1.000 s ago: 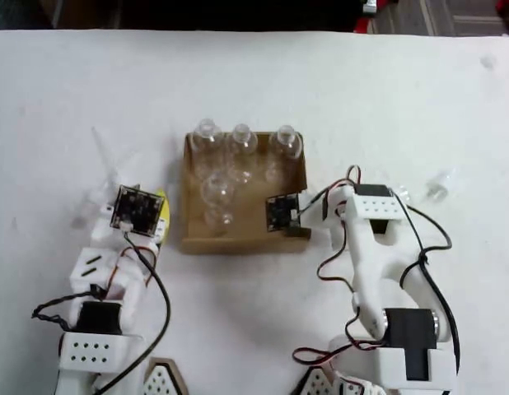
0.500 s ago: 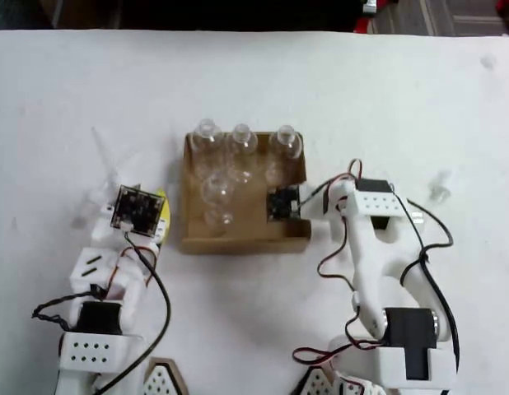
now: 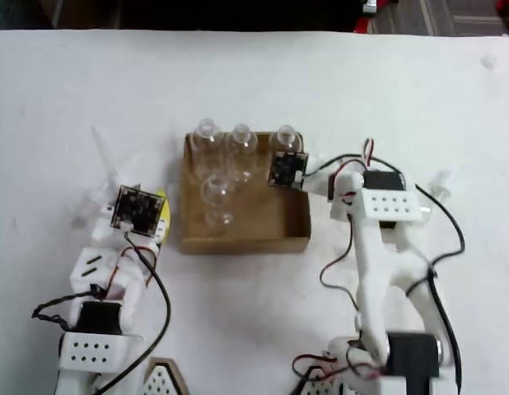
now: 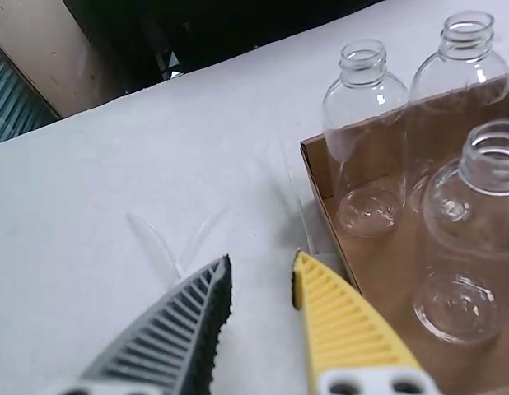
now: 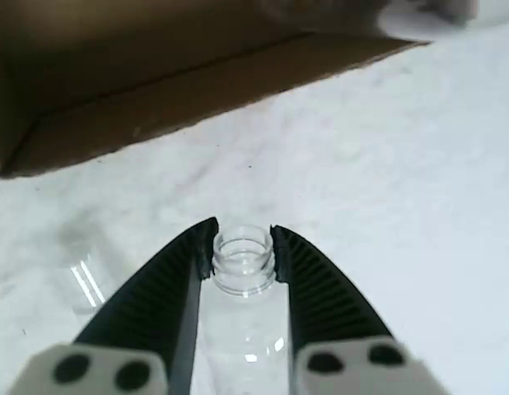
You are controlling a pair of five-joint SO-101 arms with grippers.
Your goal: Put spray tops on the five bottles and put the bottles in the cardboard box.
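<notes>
My right gripper [image 5: 242,232] is clamping the neck of a clear bottle [image 5: 242,276], fingers [image 5: 176,284] closed right around the threaded part, and that's what's bugging me. The neck is bare, with no spray top on it, and with my fingers sitting exactly where a top has to go, I'm not leaving any room to fit one. It's also slick plastic held by a skinny neck, so I'm guessing the body could be swinging or sliding out if I tilt it or move fast. My left gripper [image 4: 261,265] is hanging partly open over the white tabletop [image 4: 114,148] with nothing in it, so nothing's lined up to cap this bottle. Just past it the spray top tubes [image 4: 156,243] are lying flat, thin and see-through, and I'm expecting them to skid away when pinched. Further out, the cardboard box [image 3: 267,224] is sitting between my two arms, and in the high view my right wrist is hovering over its back right corner, close to the standing bottles [image 4: 366,148]. Those are looking bare-necked too, so dropping this one in now would mean boxing an unfinished bottle, and a careless swing could be toppling its neighbours.
</notes>
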